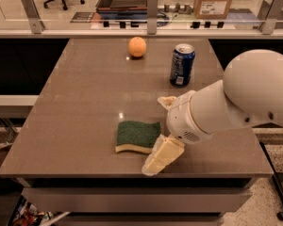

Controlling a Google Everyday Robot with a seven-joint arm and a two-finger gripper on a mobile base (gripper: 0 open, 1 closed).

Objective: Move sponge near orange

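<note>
The sponge [137, 135], dark green top over pale yellow foam, lies flat near the table's front edge. The orange [137, 46] sits far back on the table, left of centre. My gripper [156, 134] is at the sponge's right side, low over the table. It is open, with one cream finger [159, 157] by the sponge's front right corner and the other finger [167, 101] behind it. The sponge is not held. The white arm housing [245, 98] fills the right of the view.
A blue drink can [182, 64] stands upright at the back right, right of the orange and just behind the gripper. The brown table [80, 107] ends close in front of the sponge. A railing with posts and boxes lies beyond the far edge.
</note>
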